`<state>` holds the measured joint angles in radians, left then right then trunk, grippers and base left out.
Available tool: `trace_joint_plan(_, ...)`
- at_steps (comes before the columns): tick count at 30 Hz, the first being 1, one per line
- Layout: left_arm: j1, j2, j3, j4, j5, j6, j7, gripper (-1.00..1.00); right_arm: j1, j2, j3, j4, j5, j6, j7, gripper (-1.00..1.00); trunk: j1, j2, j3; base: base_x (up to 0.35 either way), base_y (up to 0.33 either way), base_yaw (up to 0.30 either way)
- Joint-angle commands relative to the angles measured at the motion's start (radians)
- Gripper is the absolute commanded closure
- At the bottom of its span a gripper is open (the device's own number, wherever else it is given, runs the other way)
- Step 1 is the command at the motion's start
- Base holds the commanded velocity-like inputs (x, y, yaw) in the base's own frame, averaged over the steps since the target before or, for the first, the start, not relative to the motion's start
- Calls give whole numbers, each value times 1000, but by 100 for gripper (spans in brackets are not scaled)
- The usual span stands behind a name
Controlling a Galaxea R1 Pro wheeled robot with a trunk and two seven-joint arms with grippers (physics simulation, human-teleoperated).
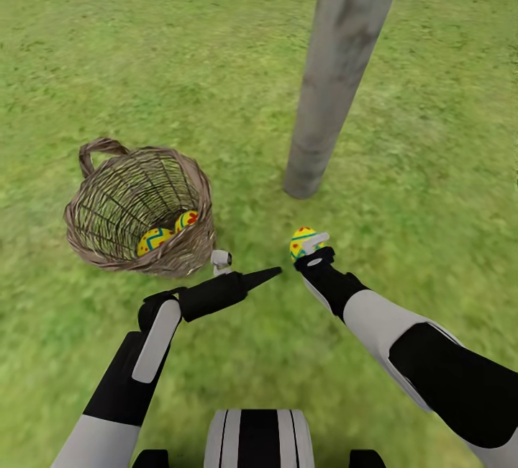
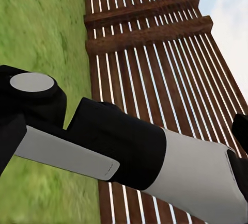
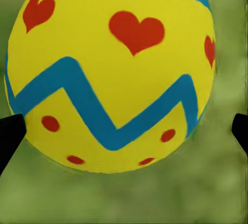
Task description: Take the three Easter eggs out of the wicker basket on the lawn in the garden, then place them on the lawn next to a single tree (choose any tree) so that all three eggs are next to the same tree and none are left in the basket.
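Observation:
The wicker basket point(image 1: 108, 227) stands on the lawn point(image 1: 180, 57) at the left, with two Easter eggs point(image 1: 153, 240) point(image 1: 187, 219) lying in it. A third egg point(image 1: 303, 243), yellow with blue zigzags and red hearts point(image 3: 111, 79), sits low over the grass just short of the tree's grey trunk point(image 1: 338, 72). My right gripper point(image 1: 312, 246) point(image 3: 124, 136) is open around it; a strip of grass shows between the egg and one fingertip point(image 3: 240, 131). My left gripper point(image 1: 252, 279) hovers open and empty right of the basket, pointing at my right forearm point(image 2: 129, 146).
The trunk's foot point(image 1: 302, 183) meets the grass a little beyond the egg. A brown slatted fence point(image 2: 155, 53) shows behind my right forearm in the left wrist view. Open grass stretches all around the basket and the tree.

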<state>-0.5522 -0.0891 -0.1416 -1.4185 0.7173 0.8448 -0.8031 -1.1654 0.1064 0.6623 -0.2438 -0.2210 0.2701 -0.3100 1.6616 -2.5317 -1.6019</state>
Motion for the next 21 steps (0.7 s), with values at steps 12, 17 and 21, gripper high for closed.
trace_joint_plan(12, 0, 0, 0, 1, 2, 5, -1, -100, 0, -1, 8, -5, -9, 5, -4, -100, -5, 3, 46, 0, 0, 0)
trace_joint_plan(17, 0, -1, 4, 1, 2, 14, 3, -100, -2, -2, 4, -13, -9, 46, 0, -100, -8, 4, 65, 0, 0, 0)
trace_joint_plan(21, -1, -1, 4, 0, 2, 19, 5, -100, -2, -19, 0, -68, -16, 176, 4, -100, -10, 5, 81, 0, 0, 0)
